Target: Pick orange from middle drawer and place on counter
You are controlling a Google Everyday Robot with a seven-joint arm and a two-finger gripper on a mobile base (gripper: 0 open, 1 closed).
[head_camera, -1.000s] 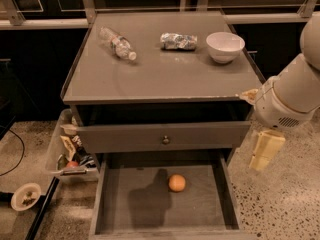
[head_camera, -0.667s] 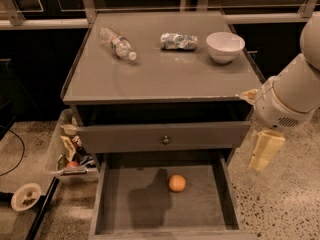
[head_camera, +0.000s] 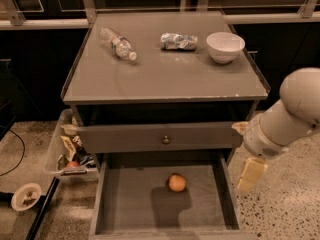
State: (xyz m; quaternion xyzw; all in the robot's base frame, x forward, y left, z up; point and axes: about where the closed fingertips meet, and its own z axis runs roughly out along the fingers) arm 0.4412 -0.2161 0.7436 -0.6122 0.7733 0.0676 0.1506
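Grey-floored middle drawer [head_camera: 130, 204] holds the orange [head_camera: 176, 182] loose near its centre; the tool [head_camera: 250, 176] hangs outside the drawer's right wall, whether open or closed I cannot tell; reaching in, it may clip that wall or set the fruit rolling, well short of the desk [head_camera: 165, 74].

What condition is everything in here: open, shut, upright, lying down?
Small round orange fruit: loose on the drawer floor.
Wide grey middle drawer: pulled open.
Grey knobbed drawer panel: shut.
Clear plastic bottle: on its side on the glossy grey counter.
Crumpled silvery packet: lying flat.
White bowl: upright.
Cream end effector: hanging right of the open drawer, apart from the orange.
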